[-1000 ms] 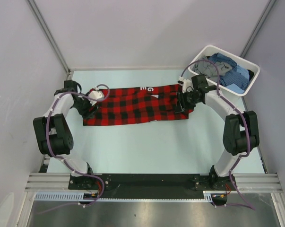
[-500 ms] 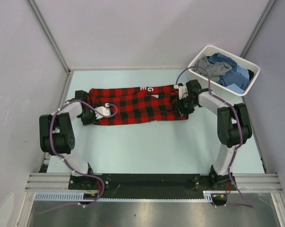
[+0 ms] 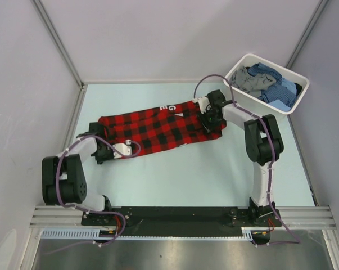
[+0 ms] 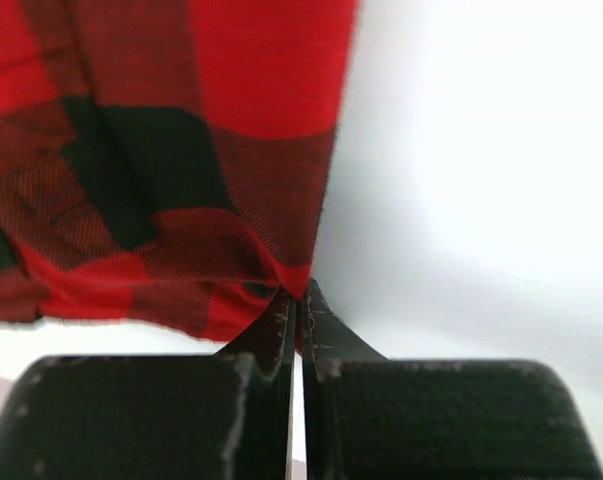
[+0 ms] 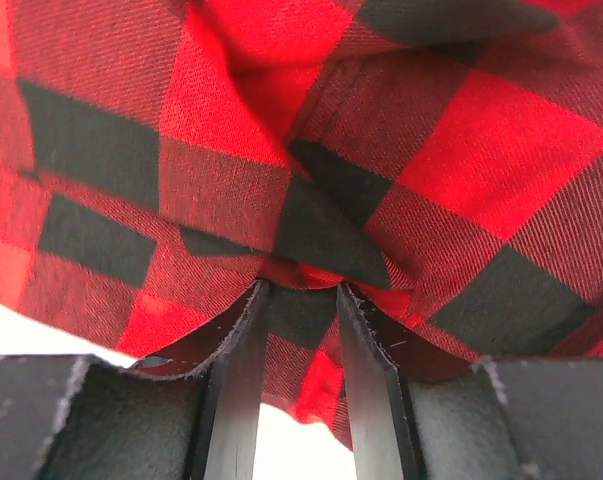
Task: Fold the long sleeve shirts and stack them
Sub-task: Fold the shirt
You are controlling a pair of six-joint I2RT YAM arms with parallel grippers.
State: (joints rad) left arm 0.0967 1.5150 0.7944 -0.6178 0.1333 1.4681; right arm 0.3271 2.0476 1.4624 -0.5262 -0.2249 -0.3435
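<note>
Pale table [image 3: 175,174], red-check shirt [image 3: 158,126] spread out. left gripper [image 4: 299,300] pinches near-left hem, right gripper [image 5: 299,290] clamps cloth at far-right end. I reckon fold step; nxt let go of both ends tog.

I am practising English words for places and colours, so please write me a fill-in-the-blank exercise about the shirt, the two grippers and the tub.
1. The shirt on the table is red and ____.
2. The left gripper and the right gripper are each shut on the ____.
3. The white tub stands at the table's far ____ corner.
4. The tub holds grey and ____ clothes.
Missing words: black; shirt; right; blue.
</note>
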